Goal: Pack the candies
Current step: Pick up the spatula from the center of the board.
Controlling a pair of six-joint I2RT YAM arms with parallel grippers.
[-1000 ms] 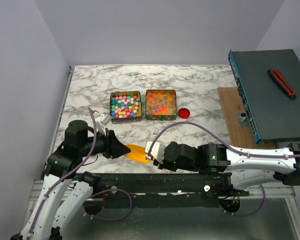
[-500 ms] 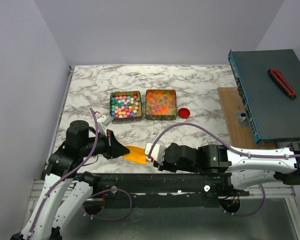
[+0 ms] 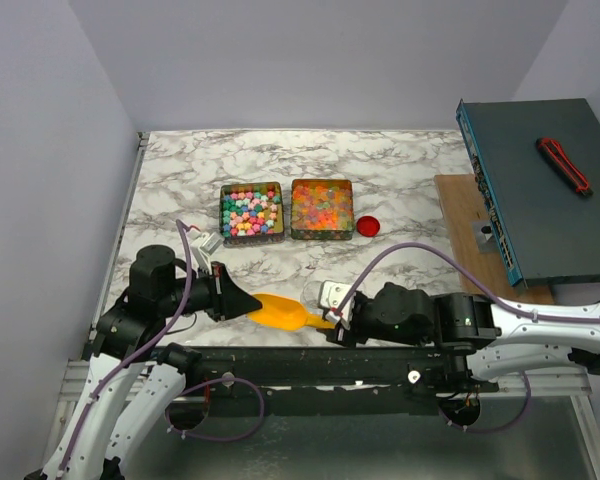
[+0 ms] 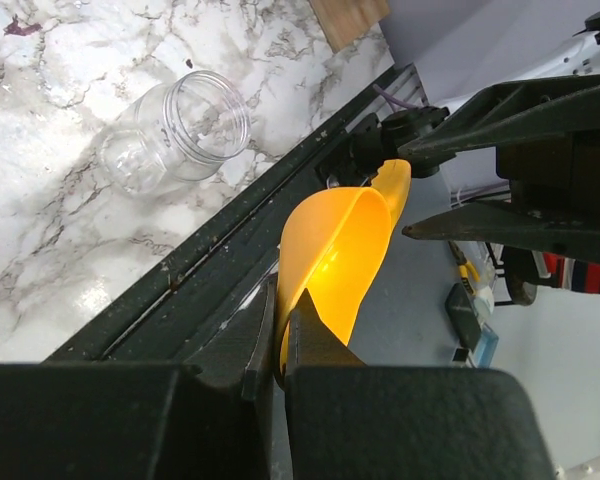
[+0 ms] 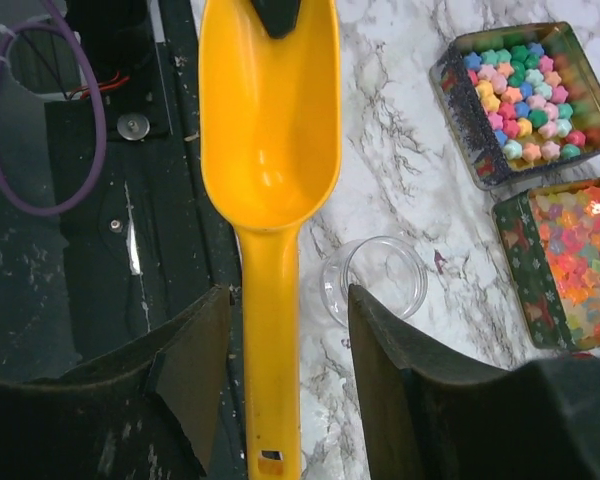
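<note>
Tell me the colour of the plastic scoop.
The scoop is plain yellow-orange all over, with no pattern. It shows best in the right wrist view.

Inscriptions, labels, brands, numbers, signs: none legible in any view.
- Grey-blue case [image 3: 540, 220], right of the worktop: any marking on it is too small to tell.
- Left square tin [image 5: 458, 125] and right square tin [image 5: 520, 262], far centre of the worktop: outer walls carry a printed pattern, with no readable lettering.
</note>
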